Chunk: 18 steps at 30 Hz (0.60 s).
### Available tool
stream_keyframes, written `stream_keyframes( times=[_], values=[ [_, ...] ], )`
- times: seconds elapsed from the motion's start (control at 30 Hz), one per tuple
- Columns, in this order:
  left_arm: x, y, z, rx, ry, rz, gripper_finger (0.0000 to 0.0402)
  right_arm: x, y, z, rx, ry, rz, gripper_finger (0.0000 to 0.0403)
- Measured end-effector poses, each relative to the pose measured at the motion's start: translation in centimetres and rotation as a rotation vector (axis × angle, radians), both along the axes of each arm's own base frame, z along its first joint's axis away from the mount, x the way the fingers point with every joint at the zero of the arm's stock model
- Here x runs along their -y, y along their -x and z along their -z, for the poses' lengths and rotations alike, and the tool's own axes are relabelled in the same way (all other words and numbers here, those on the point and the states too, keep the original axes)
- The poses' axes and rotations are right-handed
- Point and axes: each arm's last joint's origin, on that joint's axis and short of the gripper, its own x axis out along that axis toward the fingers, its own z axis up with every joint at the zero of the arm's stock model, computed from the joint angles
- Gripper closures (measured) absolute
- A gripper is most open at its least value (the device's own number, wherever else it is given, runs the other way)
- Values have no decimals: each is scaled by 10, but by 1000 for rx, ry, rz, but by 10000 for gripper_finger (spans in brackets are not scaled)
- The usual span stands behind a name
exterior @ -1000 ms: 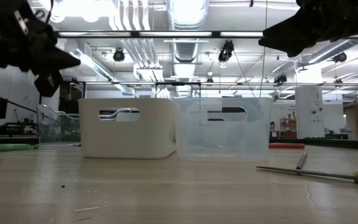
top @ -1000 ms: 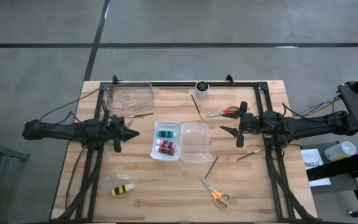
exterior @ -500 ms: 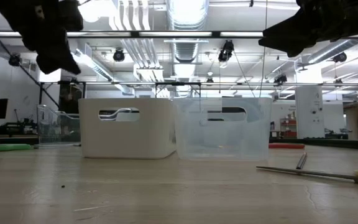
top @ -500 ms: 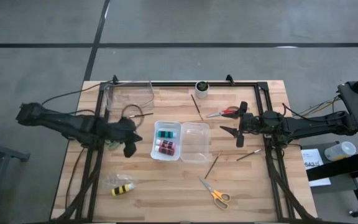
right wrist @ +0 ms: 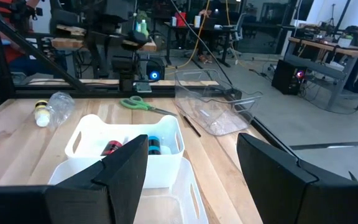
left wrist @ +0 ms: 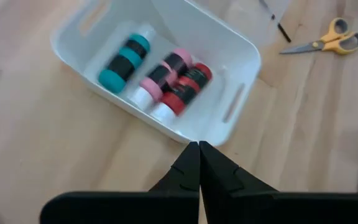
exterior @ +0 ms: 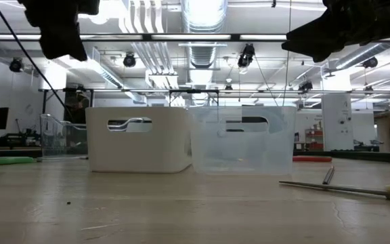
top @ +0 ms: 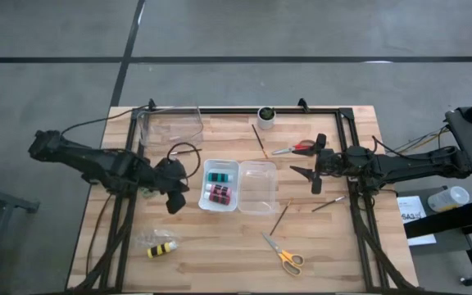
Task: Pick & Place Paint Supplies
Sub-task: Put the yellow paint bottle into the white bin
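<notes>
left pincer closed, empty | right pincer jaws spread, empty, held aloft

Three paint bottles in white bin, clear bin touching its right side

The pale wooden-plank bench carries a white plastic bin and clear plastic bin at centre, yellow-handled scissors at five o'clock, red-handled scissors at two, and a yellow-and-black paint bottle at seven.

I work in a large robotics lab or workshop: exposed ceiling ducts and strip lights overhead, a grey concrete floor around my wooden tabletop, benches crowded with equipment and cables beyond.
</notes>
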Motion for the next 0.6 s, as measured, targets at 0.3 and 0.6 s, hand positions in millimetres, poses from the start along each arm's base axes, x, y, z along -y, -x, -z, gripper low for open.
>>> stream_keyframes(
  times=[0.3,0.6],
  values=[
    [38,1,7,-35,83,-3,400,0,0,0,0,0,0,159],
    [60,6,18,-61,101,-110,400,0,0,0,0,0,0,159]
  ],
)
